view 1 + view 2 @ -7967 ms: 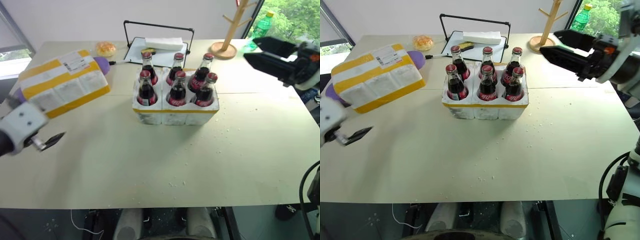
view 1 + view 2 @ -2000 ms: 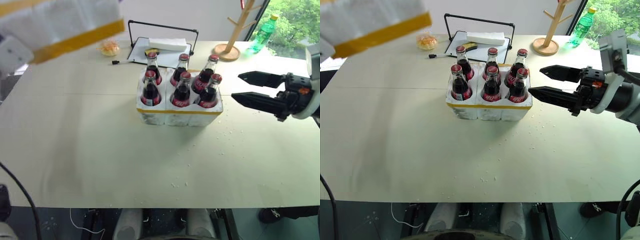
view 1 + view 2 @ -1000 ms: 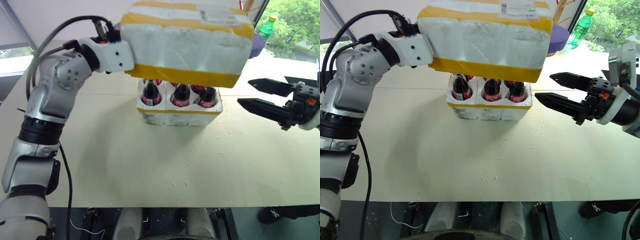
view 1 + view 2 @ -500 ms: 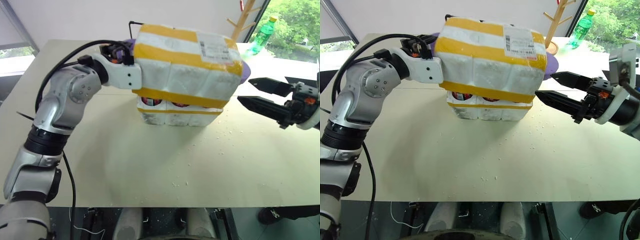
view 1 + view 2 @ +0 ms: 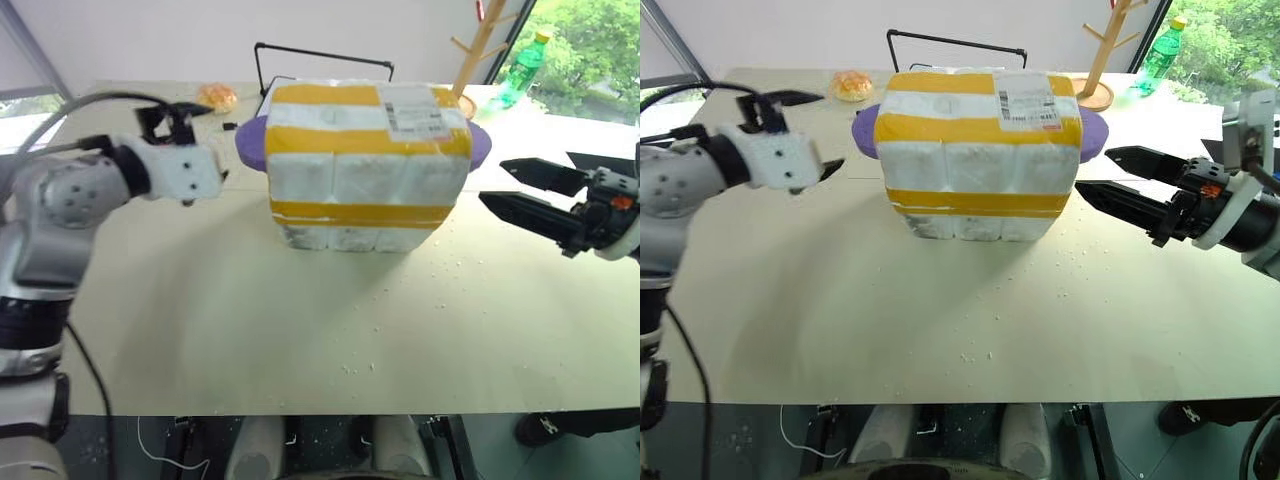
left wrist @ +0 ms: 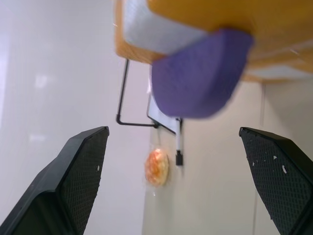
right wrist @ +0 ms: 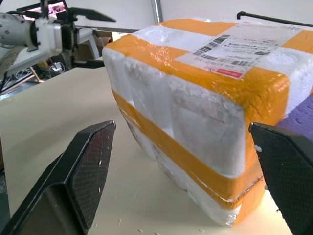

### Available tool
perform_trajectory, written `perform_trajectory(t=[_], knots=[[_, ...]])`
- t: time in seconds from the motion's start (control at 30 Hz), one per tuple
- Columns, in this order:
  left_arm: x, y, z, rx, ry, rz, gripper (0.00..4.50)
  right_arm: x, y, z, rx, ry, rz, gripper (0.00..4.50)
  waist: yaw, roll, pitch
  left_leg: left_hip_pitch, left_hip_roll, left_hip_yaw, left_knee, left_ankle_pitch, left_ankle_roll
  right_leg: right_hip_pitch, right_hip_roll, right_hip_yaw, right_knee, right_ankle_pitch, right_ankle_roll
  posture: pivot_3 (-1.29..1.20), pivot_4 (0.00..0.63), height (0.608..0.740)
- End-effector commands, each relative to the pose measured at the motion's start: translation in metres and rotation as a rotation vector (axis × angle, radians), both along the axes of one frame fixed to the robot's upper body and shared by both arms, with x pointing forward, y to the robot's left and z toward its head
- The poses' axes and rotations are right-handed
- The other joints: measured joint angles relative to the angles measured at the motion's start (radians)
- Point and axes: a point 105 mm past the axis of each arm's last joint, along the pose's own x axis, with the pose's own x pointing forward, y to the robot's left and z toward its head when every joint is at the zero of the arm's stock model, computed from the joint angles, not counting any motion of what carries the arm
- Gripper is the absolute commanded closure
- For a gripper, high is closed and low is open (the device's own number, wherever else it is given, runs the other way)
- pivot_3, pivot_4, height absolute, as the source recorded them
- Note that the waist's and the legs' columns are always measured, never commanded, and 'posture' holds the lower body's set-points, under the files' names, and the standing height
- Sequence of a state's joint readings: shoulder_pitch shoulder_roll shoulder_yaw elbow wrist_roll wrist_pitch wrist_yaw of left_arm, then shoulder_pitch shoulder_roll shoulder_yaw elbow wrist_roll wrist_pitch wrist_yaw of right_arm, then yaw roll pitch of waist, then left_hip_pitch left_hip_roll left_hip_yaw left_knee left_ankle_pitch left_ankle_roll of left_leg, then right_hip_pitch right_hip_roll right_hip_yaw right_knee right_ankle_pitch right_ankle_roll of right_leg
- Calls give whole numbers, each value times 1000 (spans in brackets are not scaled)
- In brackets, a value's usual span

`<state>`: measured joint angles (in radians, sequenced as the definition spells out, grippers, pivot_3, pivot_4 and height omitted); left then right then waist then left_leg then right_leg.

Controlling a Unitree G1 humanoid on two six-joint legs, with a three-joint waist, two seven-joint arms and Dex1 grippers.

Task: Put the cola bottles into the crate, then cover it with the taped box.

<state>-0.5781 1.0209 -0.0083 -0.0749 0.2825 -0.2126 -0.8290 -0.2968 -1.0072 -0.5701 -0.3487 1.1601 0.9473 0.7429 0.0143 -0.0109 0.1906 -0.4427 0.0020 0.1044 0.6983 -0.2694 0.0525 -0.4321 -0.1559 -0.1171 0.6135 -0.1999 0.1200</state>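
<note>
Rough white foam taped box with glossy yellow tape and paper label; matt beige table

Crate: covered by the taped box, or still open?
Covered: the taped box sits over the crate, hiding the bottles.

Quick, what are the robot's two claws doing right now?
Left claw: open, holding nothing, beside the taped box.
Right claw: open, holding nothing.
</note>
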Motion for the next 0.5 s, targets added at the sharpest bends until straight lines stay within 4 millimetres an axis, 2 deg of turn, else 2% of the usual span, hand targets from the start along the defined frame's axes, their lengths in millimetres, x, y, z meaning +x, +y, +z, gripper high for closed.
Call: perform_trajectory(t=[0.03,0.1,0.17,0.27,0.3,0.4,0.5], knots=[[-8,14,-13,-15,93,-28,37,-3,-5,13,1,-64,-15,0,2,1,0,0,0,0,0,0,0,0,0,0,0,0,0,0,150,740],[-7,18,-16,-189,194,-26,37,-3,-5,13,0,-63,-15,0,7,1,0,0,0,0,0,-1,1,0,-1,0,0,0,0,0,150,740],[-9,20,-11,-454,373,-21,37,-2,-6,12,-6,-60,-16,0,7,1,0,-1,0,-1,0,-1,1,0,-1,0,-1,0,0,0,150,740],[-28,13,1,-788,741,-111,37,-1,-9,12,-13,-58,-20,0,-3,1,0,-1,0,-1,1,-1,1,0,0,0,0,0,0,0,150,740],[-37,11,11,-870,838,-178,37,-1,-11,12,-21,-56,-23,0,-4,1,0,-1,1,-1,1,0,0,0,1,0,0,0,0,0,150,740],[-52,10,33,-998,1038,-274,37,-1,-16,10,-50,-41,-25,0,-3,1,0,0,1,0,1,0,0,0,2,0,0,0,0,0,150,740],[-59,11,35,-995,1134,-286,37,-2,-19,8,-63,-30,-22,0,-4,1,0,1,1,0,0,0,0,2,3,0,0,0,1,0,150,740]])
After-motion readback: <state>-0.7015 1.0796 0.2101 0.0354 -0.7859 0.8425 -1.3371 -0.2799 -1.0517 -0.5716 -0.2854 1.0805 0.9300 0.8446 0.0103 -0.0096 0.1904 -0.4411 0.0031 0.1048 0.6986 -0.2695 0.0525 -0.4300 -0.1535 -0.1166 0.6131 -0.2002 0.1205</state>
